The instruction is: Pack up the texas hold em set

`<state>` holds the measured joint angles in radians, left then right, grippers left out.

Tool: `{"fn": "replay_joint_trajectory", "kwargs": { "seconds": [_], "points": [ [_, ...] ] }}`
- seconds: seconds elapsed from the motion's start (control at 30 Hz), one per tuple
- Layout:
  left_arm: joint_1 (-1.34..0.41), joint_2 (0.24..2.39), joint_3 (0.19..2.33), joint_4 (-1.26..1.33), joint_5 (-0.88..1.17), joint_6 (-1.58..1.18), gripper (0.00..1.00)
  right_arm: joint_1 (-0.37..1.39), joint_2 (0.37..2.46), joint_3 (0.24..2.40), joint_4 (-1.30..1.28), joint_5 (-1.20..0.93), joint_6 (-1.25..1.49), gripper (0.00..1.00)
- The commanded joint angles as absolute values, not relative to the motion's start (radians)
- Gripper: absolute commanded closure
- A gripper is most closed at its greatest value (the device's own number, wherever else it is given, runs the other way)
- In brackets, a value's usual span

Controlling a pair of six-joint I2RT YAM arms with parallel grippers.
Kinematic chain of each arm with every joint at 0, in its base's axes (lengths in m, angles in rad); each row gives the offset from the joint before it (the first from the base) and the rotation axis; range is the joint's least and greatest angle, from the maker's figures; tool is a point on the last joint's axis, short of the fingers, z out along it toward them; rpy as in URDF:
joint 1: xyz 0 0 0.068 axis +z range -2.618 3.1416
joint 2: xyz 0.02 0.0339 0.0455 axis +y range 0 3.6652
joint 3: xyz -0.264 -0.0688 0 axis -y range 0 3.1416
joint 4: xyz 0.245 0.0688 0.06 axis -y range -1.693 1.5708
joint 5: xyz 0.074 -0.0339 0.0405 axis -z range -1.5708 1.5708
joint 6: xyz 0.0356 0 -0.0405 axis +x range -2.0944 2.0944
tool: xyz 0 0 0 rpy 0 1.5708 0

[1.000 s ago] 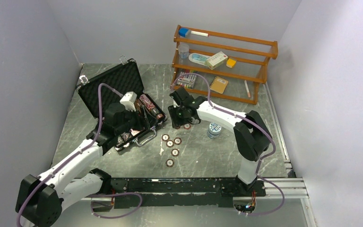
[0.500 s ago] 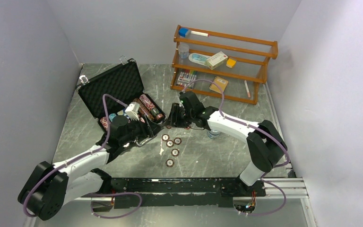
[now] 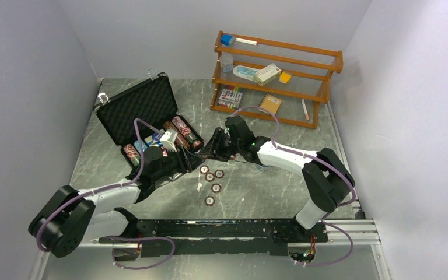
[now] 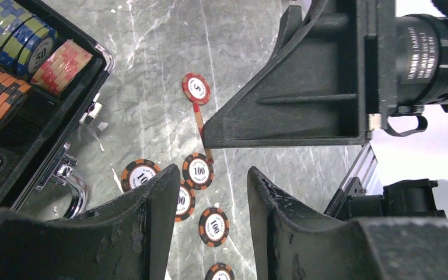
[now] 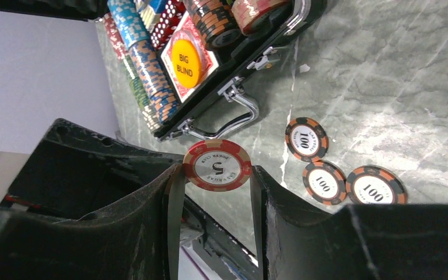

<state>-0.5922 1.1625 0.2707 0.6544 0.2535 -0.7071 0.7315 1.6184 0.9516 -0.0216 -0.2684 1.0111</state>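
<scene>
The black case lies open at the left, with rows of chips, a red-backed deck and the orange disc inside. My right gripper is shut on a red chip marked 5, held by its rim above the table by the case's front edge; in the top view that gripper points left. My left gripper is open and empty, low over several loose orange-black 100 chips, facing the right gripper. These chips lie in front of the case.
A wooden shelf with boxes and a notebook stands at the back right. A blue-white jar peeks out behind the right arm. The case's metal handle sticks out toward the loose chips. A black rail runs along the near edge.
My left gripper has come off the case, forward and right, to just above the loose chips. My right gripper has moved left toward the case's front edge.
</scene>
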Motion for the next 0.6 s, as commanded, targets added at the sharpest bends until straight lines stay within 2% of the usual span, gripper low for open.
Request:
{"fn": "replay_joint_trajectory", "kwargs": {
  "seconds": [0.0, 0.13, 0.57],
  "points": [
    [-0.607, 1.194, 0.294, 0.740, 0.206, -0.708, 0.51, 0.724, 1.587, 0.931, 0.052, -0.290, 1.071, 0.54],
    [-0.608, 1.219, 0.301, 0.766, 0.188, -0.725, 0.57, 0.722, 1.590, 0.920, 0.067, -0.303, 1.090, 0.54],
    [-0.611, 1.269, 0.320, 0.825, 0.165, -0.748, 0.66, 0.719, 1.592, 0.862, 0.173, -0.326, 1.196, 0.55]
  ]
}}
